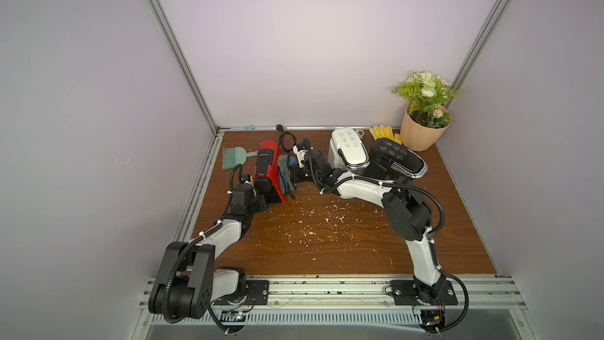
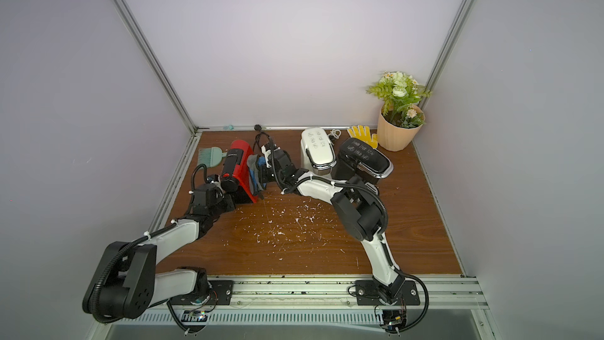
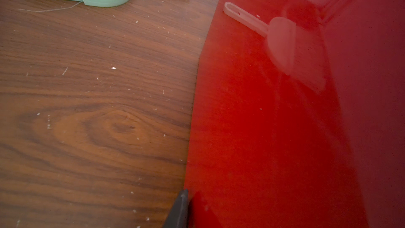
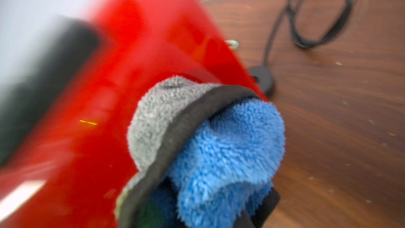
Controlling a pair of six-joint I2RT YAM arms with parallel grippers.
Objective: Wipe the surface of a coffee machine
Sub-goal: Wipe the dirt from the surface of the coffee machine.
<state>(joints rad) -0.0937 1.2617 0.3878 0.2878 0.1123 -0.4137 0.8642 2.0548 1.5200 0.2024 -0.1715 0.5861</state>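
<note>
Pale lilac walls (image 1: 294, 44), scuffed wooden tabletop (image 1: 327, 250)

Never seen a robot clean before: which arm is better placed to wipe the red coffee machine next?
The right. The right claw is shut on the cloth, which touches the coffee machine at its side. The left claw, low beside the machine, has no cloth.

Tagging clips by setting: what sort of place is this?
Likely a robotics lab cell: plain walls on aluminium framing, two arms bolted to a rail, a coffee machine on a wooden table.
</note>
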